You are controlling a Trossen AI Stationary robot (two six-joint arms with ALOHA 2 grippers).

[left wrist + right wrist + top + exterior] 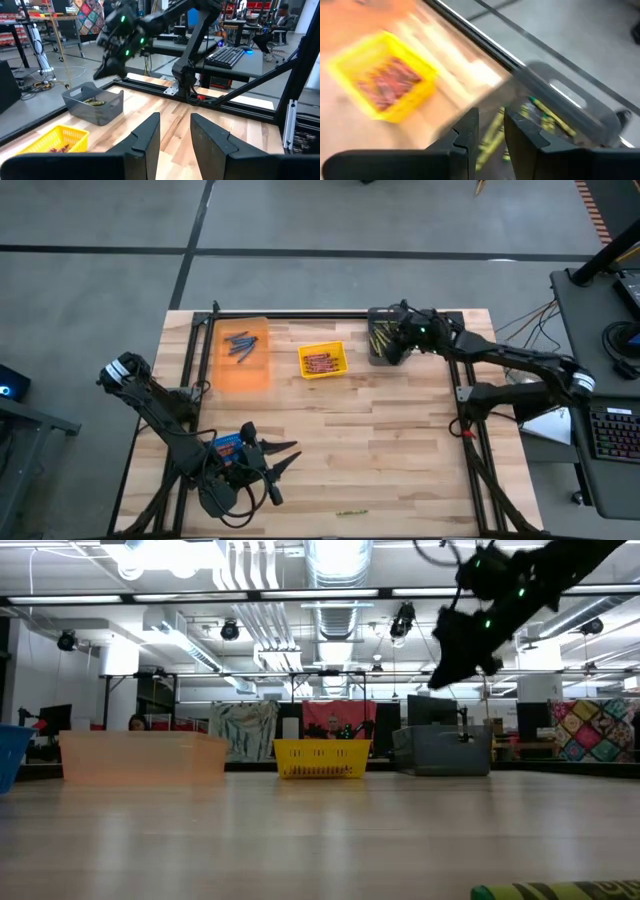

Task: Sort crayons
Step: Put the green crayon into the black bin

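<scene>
Blue-purple crayons [240, 344] lie in the orange bin [243, 373]. Red crayons [318, 362] lie in the yellow bin [336, 370], and olive-yellow crayons [547, 120] in the grey bin [445, 752]. One green crayon [350, 513] lies alone on the table by its near edge, also in the low view [560, 891]. My right gripper [491, 132] hangs over the grey bin [376, 330], raised above it [455, 670], open, with nothing between its fingers. My left gripper [290, 455] stands raised at the near left, open and empty [175, 135], pointing roughly level toward the far right.
A blue bin [228, 444] stands by my left arm at the near left. A black metal frame [300, 314] runs along the table's far edge and both sides. A desk with a keyboard [610, 435] stands beyond the right edge.
</scene>
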